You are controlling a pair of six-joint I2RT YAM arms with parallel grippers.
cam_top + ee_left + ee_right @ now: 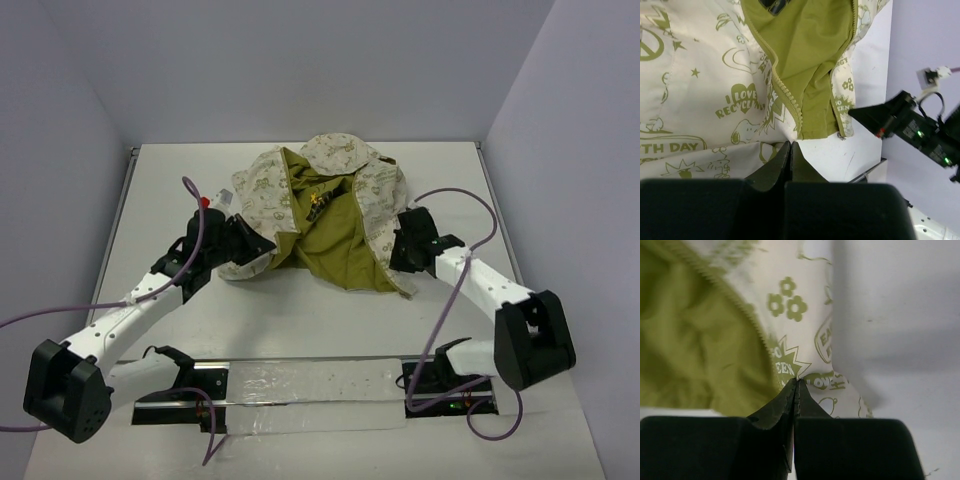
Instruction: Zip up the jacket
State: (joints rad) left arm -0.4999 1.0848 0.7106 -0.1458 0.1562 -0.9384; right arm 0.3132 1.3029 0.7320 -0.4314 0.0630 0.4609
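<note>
The jacket [320,235] lies unzipped at the middle of the white table [300,320], cream printed fronts spread apart and olive lining showing. My left gripper [245,248] is at its left front hem. In the left wrist view the jaws [790,144] are closed with the cream cloth [690,100] pinched at the tips, and the olive zipper teeth [785,92] run just above. My right gripper [400,250] is at the right front panel. In the right wrist view it [797,381] is shut on the printed cloth [805,325] beside the zipper edge [730,297].
A clear plastic strip on a rail [310,392] lies along the near edge between the arm bases. Grey walls close in the table on three sides. Purple cables [190,215] loop over both arms. The right arm [910,125] shows in the left wrist view.
</note>
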